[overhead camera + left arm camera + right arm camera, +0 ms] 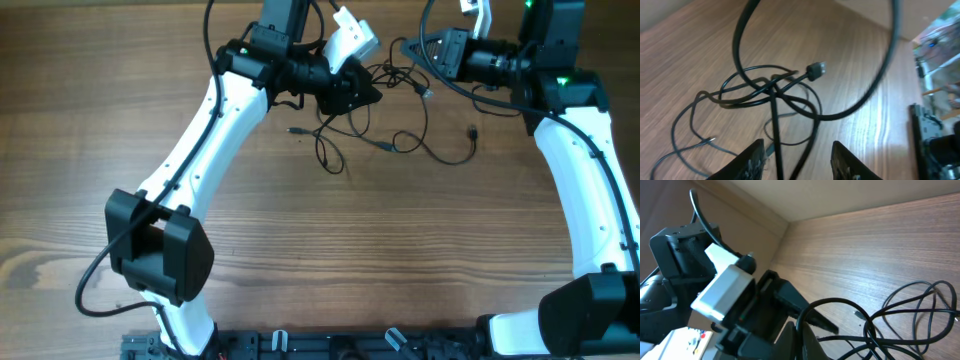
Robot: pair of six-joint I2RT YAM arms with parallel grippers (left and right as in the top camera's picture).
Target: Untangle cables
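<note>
Whereabouts: thin black cables [385,85] bunched in a knot at the far middle of the wooden table [300,250], loose tails trailing toward the near side.
Left side: left gripper [797,150] hovering high over the knot, fingers spread apart, a couple of strands running up between them, nothing pinched yet.
Right side: right gripper [428,52] close by the knot's right edge; fingers closed together.
Risk, the grab: closing here likely to catch several crossed strands at once; hauling on that bundle would cinch the knot instead of freeing a wire.
Risk, the crowd: both wrists packed around one small tangle; a careless swing could knock one against the other.
Risk, the snag: thicker black cable [875,85], seemingly the arm's own, arcing across the left wrist view; could hook a lifted strand.
Left wrist view alone: the crossing itself up close, a dark plug [815,70] riding on top of the loops, a silver tip [712,141] lying off to one side.
Overhead alone: full spread of the tails and both arms' places around it.
Right wrist view alone: the other arm's head side-on, big and near, with coiled loops at lower right.
</note>
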